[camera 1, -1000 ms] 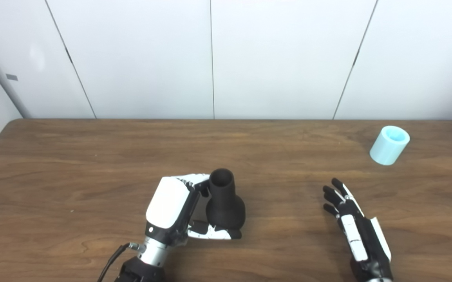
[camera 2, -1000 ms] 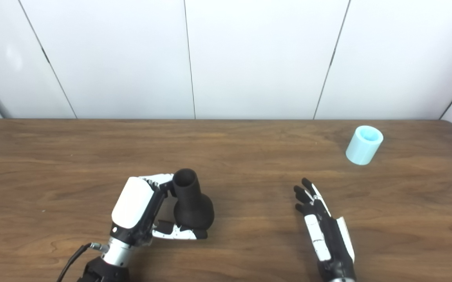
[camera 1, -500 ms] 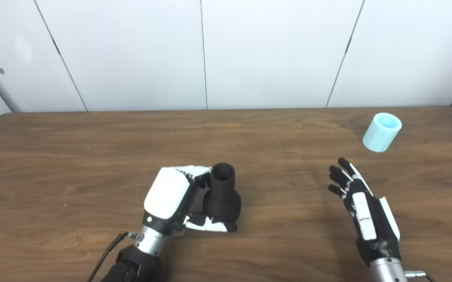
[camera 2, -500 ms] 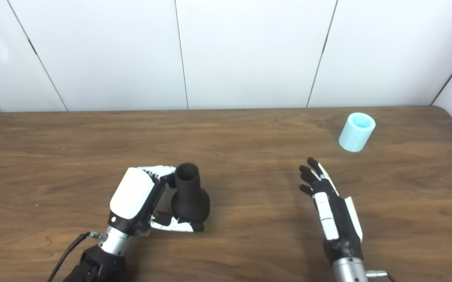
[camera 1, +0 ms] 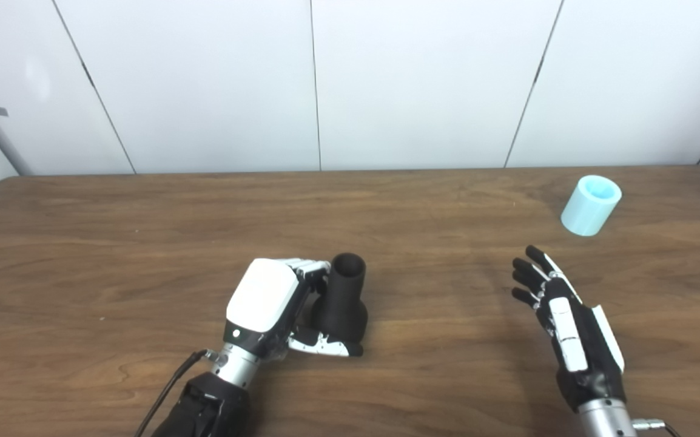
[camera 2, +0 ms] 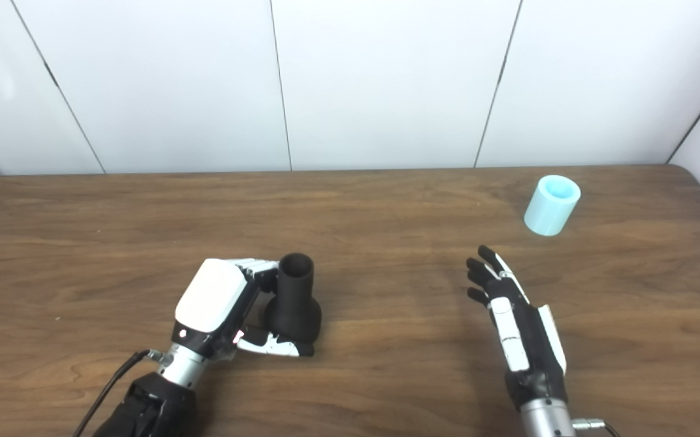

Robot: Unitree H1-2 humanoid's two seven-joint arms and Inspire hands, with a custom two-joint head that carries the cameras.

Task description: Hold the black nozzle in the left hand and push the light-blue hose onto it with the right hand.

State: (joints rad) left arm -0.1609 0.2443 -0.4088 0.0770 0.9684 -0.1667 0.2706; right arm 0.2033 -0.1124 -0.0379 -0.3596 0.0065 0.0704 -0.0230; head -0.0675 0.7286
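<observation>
- While the left hand (camera 1: pixel 263 306) sits at the near middle of the wooden table (camera 1: pixel 144 243), its fingers (camera 1: pixel 310 268) curl round the neck of the black nozzle (camera 1: pixel 341 300) and its thumb (camera 1: pixel 326 347) runs under the bulbous base; closed on it
- nozzle upright or nearly so, narrow open mouth up, wide rounded base low at the table; cannot tell if the base touches the wood or is lifted a little
- white back plate of the left hand faces the camera; black cable trails from the wrist to the bottom edge
- right hand (camera 1: pixel 568 318) over the near right part of the table, fingers straight and slightly spread, pointing away toward the far left; holds nothing, wide open
- cannot tell whether the right hand rests on the table or hovers over it
- light-blue hose (camera 1: pixel 591 205) is a short stubby tube at the far right of the table, tilted, open end up and toward the wall; touched by neither hand
- hose beyond the right hand's fingertips, with a clear gap of bare wood between; well apart from the nozzle
- white panelled wall (camera 1: pixel 423 85) behind the table's far edge
</observation>
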